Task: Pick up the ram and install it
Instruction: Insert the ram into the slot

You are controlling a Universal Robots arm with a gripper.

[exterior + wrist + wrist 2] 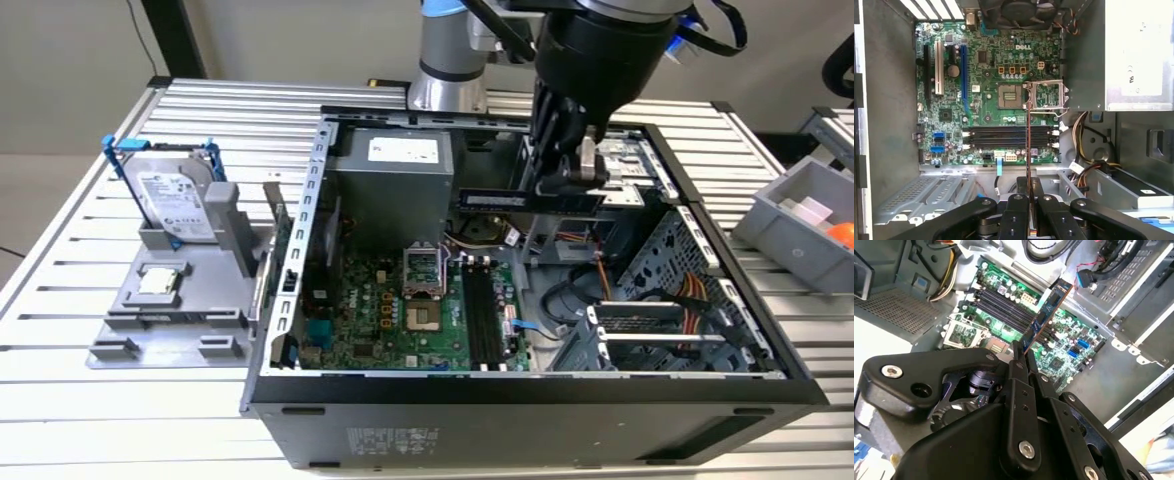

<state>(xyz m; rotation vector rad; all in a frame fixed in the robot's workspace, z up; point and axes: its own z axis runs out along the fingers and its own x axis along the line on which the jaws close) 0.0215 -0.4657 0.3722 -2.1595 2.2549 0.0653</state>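
My gripper (567,190) hangs over the open computer case (534,385), shut on the ram (497,198), a long thin blue stick held level above the motherboard (400,320). In the second wrist view the ram (1046,315) sticks out from between the fingertips of the gripper (1021,352) toward the black memory slots (1004,302). In the first wrist view the ram (1028,145) is seen edge-on. It crosses the memory slots (1004,136) at right angles, well above them, with the gripper (1029,187) clamped about its middle.
A grey fixture (167,300) at the exterior view's left carries a silver hard drive (174,195) in a blue bracket and a small square chip (158,282). Inside the case are the power supply (394,180), an open CPU socket (424,318) and cables (667,300). A grey bin (807,225) stands at the right.
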